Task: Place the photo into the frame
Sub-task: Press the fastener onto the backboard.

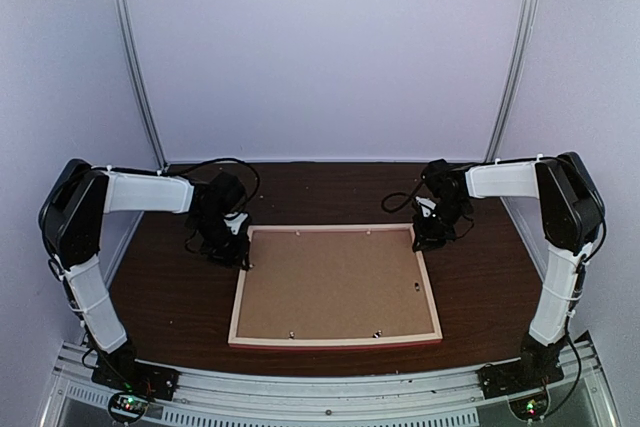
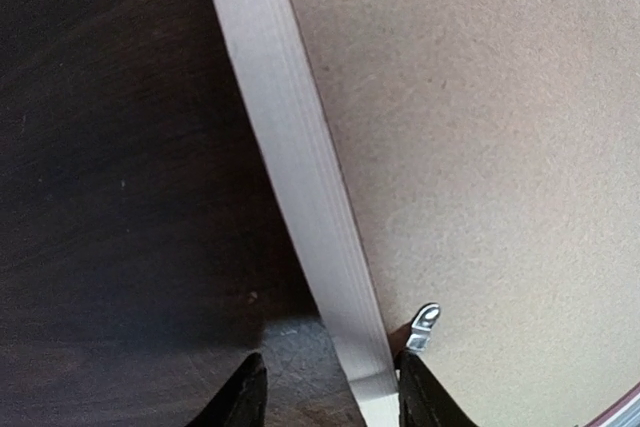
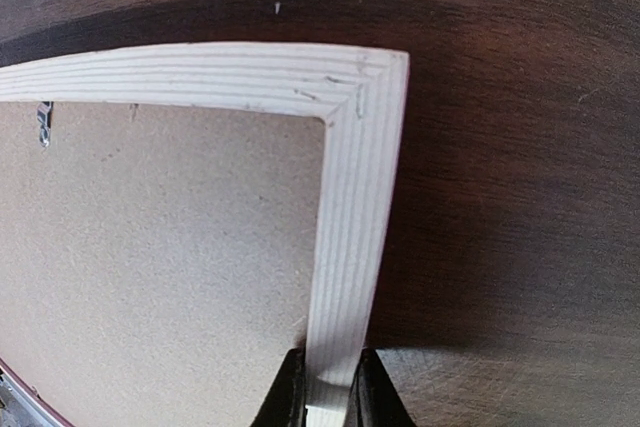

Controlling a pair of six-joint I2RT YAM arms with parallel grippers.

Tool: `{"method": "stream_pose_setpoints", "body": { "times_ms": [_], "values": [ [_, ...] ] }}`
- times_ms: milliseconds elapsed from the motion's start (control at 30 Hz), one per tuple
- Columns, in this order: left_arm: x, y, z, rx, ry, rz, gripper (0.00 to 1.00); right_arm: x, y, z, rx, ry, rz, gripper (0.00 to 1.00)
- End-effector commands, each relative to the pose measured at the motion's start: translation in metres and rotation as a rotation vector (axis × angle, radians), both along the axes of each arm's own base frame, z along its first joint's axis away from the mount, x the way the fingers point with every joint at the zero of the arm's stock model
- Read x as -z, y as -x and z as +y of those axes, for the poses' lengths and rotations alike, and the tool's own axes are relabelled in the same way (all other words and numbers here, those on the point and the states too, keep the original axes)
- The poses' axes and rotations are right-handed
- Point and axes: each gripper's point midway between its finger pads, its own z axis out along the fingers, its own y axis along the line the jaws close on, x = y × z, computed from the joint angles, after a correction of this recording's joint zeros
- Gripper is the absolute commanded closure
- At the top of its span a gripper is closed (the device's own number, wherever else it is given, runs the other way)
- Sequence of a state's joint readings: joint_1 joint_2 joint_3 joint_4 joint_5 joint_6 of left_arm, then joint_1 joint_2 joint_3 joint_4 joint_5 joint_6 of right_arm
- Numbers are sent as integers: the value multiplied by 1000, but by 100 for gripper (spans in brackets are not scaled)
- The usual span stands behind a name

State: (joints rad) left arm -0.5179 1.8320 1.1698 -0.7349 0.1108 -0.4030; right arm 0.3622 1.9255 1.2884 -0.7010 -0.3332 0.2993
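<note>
The frame (image 1: 241,292) lies face down in the middle of the table, pale wood back edges up, with a thin red strip along its near side. A brown backing board (image 1: 335,284) fills it. The photo is hidden. My left gripper (image 1: 238,247) sits at the frame's far left corner. In the left wrist view it (image 2: 332,372) is open and straddles the left rail (image 2: 300,167); the right finger touches the rail and the left finger stands apart from it. My right gripper (image 3: 328,372) is shut on the right rail (image 3: 350,227) near the far right corner.
Small metal clips (image 2: 425,325) sit along the inside edge of the backing board, one right beside my left gripper's inner finger. Dark wooden table (image 1: 170,297) surrounds the frame. White walls enclose the back and sides.
</note>
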Motion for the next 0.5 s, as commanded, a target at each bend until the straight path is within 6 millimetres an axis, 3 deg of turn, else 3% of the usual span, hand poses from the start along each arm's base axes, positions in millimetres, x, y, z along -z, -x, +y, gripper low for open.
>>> {"method": "stream_pose_setpoints", "body": {
  "times_ms": [0,167,467],
  "values": [
    [22,30,63,-23,-299,85,55,14,9,-4,-31,19,38,89],
    [17,25,62,-28,-308,57,57,16,10,-4,-32,22,41,89],
    [34,15,39,-4,-251,73,57,14,12,-6,-32,24,37,89]
  ]
}}
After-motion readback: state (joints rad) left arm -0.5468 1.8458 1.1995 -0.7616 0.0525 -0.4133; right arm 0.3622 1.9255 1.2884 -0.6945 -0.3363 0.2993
